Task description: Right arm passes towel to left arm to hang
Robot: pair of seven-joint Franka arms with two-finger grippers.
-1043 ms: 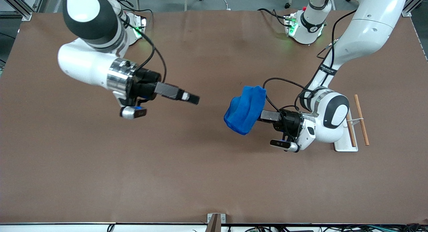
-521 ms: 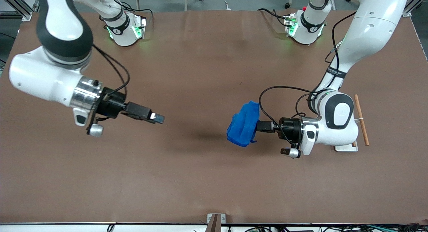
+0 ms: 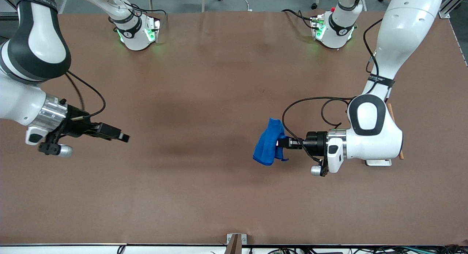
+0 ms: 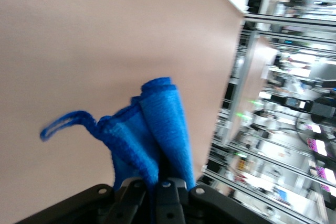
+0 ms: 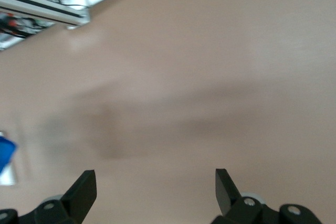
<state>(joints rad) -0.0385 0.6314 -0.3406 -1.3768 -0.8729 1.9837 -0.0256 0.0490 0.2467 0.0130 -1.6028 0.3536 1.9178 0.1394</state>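
The bright blue towel (image 3: pixel 268 146) hangs bunched from my left gripper (image 3: pixel 282 143), which is shut on its folded edge above the table, toward the left arm's end. In the left wrist view the towel (image 4: pixel 157 124) rises from between the closed jaws of the left gripper (image 4: pixel 160 184), and a thin blue loop sticks out at one corner. My right gripper (image 3: pixel 124 137) is open and empty above the table at the right arm's end. In the right wrist view the right gripper (image 5: pixel 155 182) has its fingers spread wide over bare table.
A small hanging rack with a white base (image 3: pixel 378 161) and brown wooden rods (image 3: pixel 389 108) stands at the left arm's end, mostly hidden under the left arm's wrist. The arm bases (image 3: pixel 331 29) stand along the table's edge farthest from the front camera.
The right arm has drawn back toward its own end of the table, open and empty. The left arm has swung the towel a little nearer the front camera, and its wrist has turned.
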